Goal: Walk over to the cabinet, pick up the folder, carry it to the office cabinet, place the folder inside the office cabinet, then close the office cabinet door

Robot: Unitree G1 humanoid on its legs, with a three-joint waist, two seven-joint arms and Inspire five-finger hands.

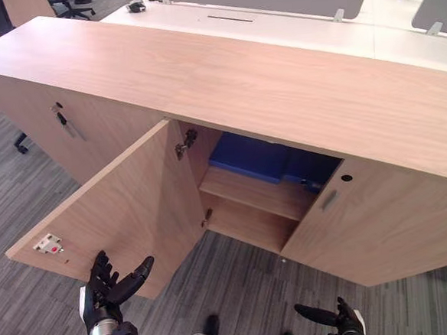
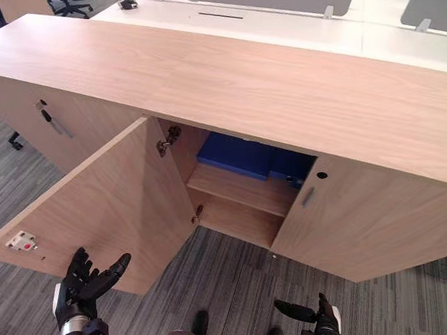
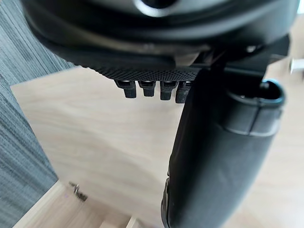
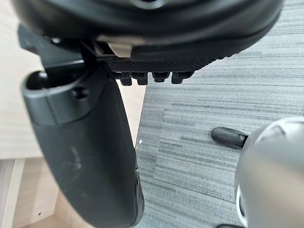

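One blue folder (image 1: 254, 159) | lying on upper shelf (image 1: 250, 193) | door (image 1: 123, 213) open

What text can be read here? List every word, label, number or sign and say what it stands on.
No text can be read in these pictures.
white plate on the inner face of the open door: it has a red spot, and any characters are too small to read.
blue folder on the cabinet shelf: no print shows.

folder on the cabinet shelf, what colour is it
Blue; the folder shows best in the left eye view, on the upper shelf.
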